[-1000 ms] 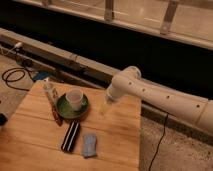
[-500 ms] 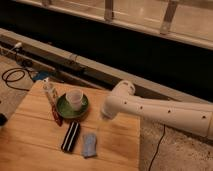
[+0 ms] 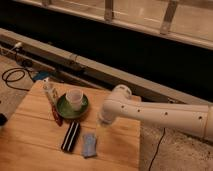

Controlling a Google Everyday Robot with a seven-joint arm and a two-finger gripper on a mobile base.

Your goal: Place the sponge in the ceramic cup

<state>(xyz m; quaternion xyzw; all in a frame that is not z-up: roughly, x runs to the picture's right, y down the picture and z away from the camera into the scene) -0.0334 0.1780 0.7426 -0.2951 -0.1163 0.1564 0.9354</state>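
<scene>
The light-blue sponge (image 3: 89, 144) lies flat on the wooden table (image 3: 30, 135), near the front edge. Beside it on the left is a black-and-white striped bar (image 3: 70, 136). The white ceramic cup (image 3: 74, 98) stands upright on a dark green saucer (image 3: 64, 111), farther back and to the left. My white arm reaches in from the right, and its gripper (image 3: 100, 127) points down above and to the right of the sponge, apart from the cup.
A red-handled tool (image 3: 55, 114) and a small white bottle (image 3: 48, 90) lie left of the saucer. Black cables (image 3: 12, 75) run over the floor at the left. A dark wall with a grey ledge (image 3: 75, 60) stands behind the table.
The arm has swung forward, and the gripper has moved from beside the saucer toward the sponge. The objects on the table have not moved.
</scene>
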